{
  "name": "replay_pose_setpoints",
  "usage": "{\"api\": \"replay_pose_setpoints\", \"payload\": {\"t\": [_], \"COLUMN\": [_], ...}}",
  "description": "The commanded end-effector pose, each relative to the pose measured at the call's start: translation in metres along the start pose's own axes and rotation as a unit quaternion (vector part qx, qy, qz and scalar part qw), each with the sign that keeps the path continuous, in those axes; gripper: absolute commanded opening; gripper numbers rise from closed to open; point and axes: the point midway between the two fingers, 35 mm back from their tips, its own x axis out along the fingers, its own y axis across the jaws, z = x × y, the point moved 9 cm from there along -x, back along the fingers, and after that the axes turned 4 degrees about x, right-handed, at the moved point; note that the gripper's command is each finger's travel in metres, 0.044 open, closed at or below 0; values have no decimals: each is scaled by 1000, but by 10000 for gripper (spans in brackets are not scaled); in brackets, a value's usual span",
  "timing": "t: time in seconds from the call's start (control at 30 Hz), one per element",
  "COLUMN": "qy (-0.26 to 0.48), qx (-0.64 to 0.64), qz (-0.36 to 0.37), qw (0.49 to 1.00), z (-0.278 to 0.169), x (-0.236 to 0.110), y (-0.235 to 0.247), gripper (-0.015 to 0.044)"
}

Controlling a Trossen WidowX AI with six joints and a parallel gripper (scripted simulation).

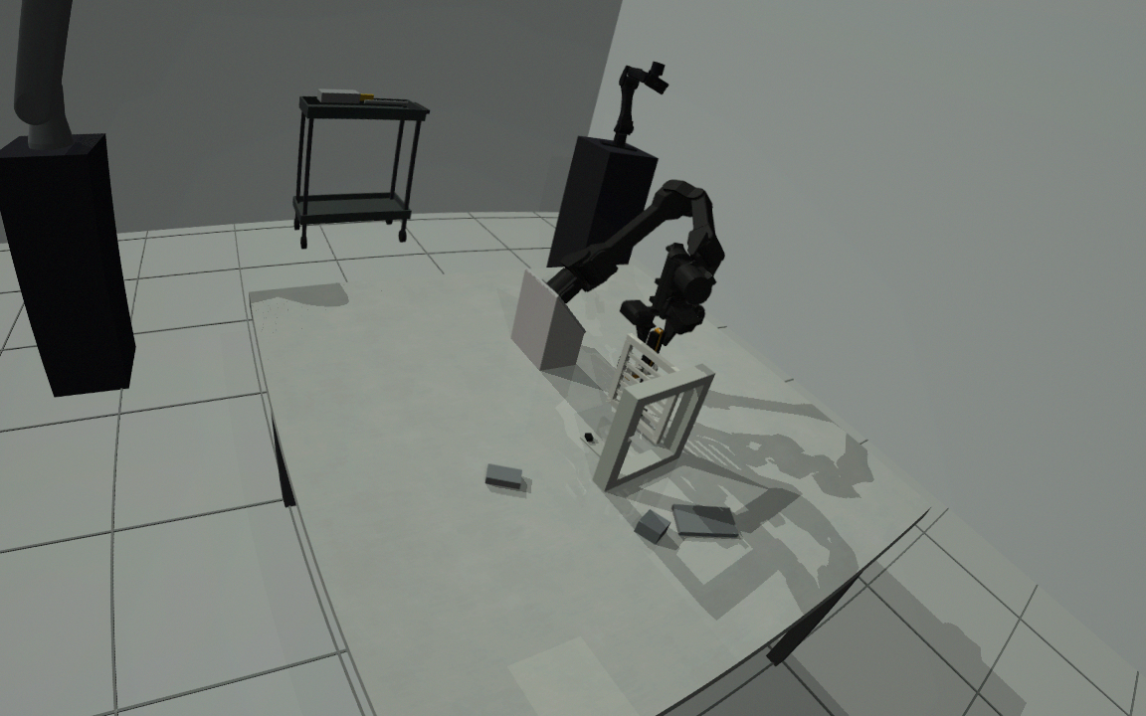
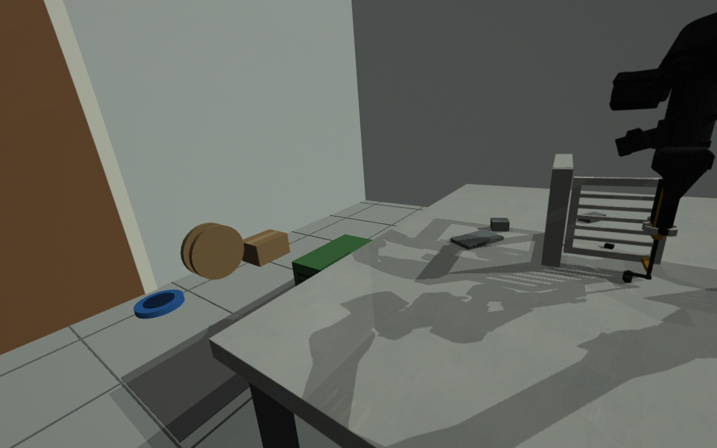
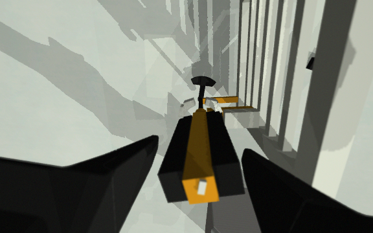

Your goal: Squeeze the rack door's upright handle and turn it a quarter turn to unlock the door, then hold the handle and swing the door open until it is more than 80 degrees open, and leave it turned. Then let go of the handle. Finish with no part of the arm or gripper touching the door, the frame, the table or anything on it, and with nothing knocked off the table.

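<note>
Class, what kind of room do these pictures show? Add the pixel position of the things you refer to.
Probably a robotics lab or workshop: a jointed black robot arm [image 1: 679,200] [image 2: 695,83], a black two-shelf wheeled cart [image 1: 352,210], and another arm on a black pedestal [image 1: 49,267].
</note>
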Motion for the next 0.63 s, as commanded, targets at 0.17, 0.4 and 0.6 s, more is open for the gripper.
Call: {"api": "replay_pose_setpoints", "payload": {"t": [0.17, 0.4, 0.6], "qy": [-1, -1, -1], "qx": [-3, -4, -4], "qz": [-4, -4, -4], "qw": [1000, 1000, 1000], "z": [2, 2, 2], "x": [-14, -25, -34], "y": [0, 0, 0], "gripper": [298, 298, 298]}}
